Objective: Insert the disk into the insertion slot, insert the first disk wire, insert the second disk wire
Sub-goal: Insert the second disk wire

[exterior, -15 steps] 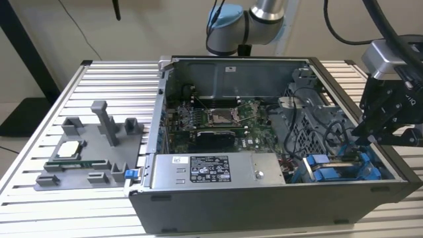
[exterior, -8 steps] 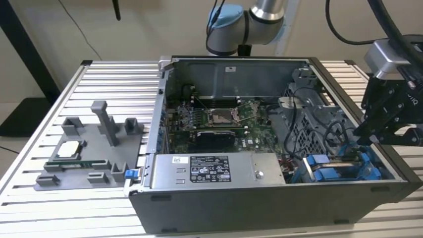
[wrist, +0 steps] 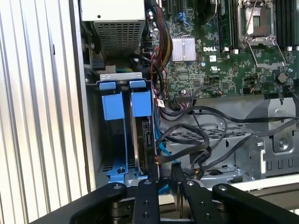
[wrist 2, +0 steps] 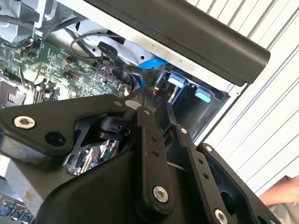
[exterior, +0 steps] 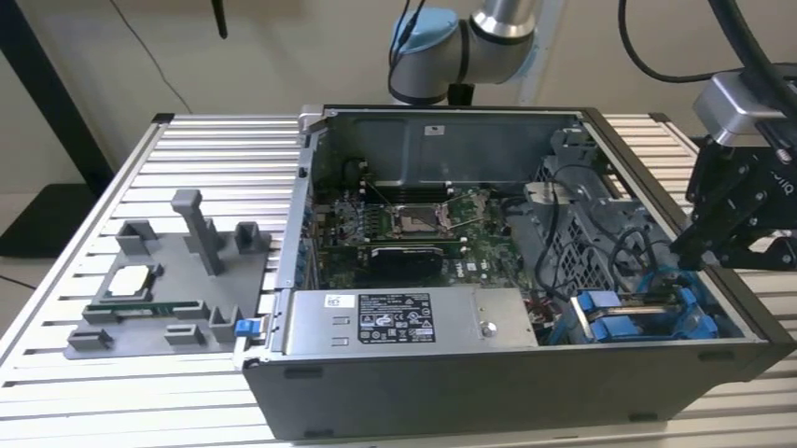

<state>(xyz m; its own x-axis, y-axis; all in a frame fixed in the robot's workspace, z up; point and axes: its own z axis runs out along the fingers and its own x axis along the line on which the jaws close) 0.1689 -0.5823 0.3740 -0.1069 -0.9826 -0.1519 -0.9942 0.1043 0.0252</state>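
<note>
The disk [wrist: 142, 140] stands on edge in the slot [wrist: 120, 75], its blue front toward the power supply [wrist: 112, 18] and its rear toward the end effector [wrist: 163, 171]. Another caddy [wrist: 112, 106] sits just beside it. Cables [wrist: 219, 140] crowd the rear. The end effector, open, holds nothing there, reaching over the case [exterior: 498, 392] wall.

Far side: a plain beige wall [exterior: 286, 56], evenly lit, free of hard shadows. Nearer: a broad table [exterior: 187, 149] of ribbed pale metal slats, reaching out to both sides. At the exterior view's left: a black slanting post [exterior: 56, 103], planted on a dark base [exterior: 44, 219] over pale floor [exterior: 15, 266].
</note>
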